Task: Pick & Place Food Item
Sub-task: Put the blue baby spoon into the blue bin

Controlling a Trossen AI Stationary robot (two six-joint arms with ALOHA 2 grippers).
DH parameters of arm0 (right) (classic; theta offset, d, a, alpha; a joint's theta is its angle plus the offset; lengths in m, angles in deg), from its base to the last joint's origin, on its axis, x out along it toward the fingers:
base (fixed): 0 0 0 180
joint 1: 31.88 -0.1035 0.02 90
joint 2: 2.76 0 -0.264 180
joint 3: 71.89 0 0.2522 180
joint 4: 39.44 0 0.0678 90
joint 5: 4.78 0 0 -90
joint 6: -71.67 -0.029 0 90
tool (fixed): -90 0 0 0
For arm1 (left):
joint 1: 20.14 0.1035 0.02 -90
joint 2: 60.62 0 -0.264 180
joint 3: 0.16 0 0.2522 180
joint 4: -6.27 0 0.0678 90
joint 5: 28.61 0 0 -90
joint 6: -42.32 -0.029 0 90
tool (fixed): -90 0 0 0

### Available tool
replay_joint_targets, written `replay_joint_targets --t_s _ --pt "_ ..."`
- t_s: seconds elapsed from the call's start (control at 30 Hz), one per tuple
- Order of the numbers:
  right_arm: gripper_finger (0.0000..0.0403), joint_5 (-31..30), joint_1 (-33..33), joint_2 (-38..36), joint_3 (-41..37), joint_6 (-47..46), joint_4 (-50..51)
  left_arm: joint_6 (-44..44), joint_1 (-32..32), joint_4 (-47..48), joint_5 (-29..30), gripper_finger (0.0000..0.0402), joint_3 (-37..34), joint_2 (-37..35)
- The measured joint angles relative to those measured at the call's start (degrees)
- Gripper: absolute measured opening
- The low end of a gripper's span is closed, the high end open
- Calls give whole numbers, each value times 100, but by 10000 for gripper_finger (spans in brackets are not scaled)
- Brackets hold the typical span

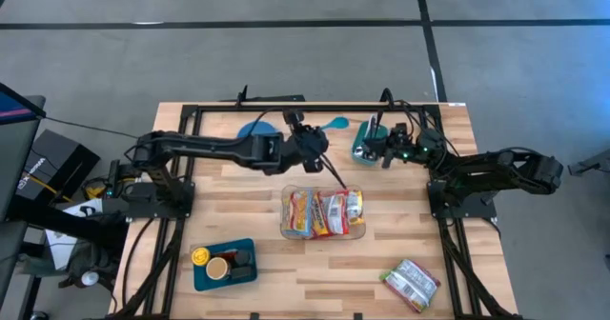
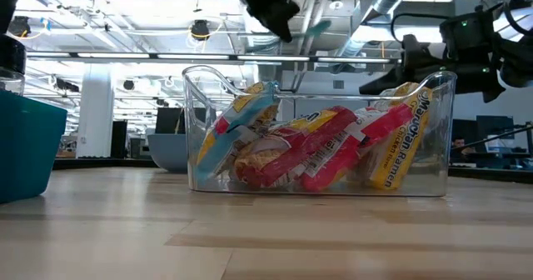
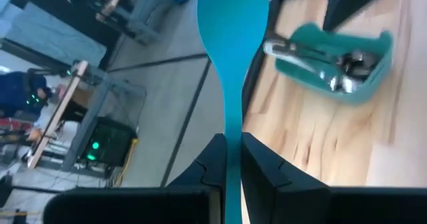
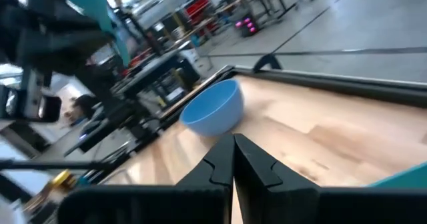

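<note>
The left gripper (image 3: 227,159) was clamped on the handle of a teal spoon (image 3: 230,24), holding it above the bench (image 1: 257,282) near the middle of the far edge, just beyond a clear bin (image 1: 324,232). That bin sat at the bench's centre, filled with noodle packets (image 2: 316,151). The right gripper (image 4: 232,159) was closed on nothing, beside a teal cutlery tray (image 3: 333,57) toward the far right corner. A blue bowl (image 4: 213,107) stood by the far edge. Another packet (image 1: 412,284) lay near the front right corner, and a teal tray (image 1: 225,264) near the front left.
</note>
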State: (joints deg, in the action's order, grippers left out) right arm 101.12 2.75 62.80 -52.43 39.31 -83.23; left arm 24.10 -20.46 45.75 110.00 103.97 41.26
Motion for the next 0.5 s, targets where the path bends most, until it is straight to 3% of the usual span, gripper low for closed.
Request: replay_joint_targets --t_s 0.3,0.5 --pt "1 -357 0 0 26 -48 27 -464 271 8 -15 18 -15 495" --pt "4 -398 -1 0 393 -63 813 -1266 269 12 -37 18 -15 866"
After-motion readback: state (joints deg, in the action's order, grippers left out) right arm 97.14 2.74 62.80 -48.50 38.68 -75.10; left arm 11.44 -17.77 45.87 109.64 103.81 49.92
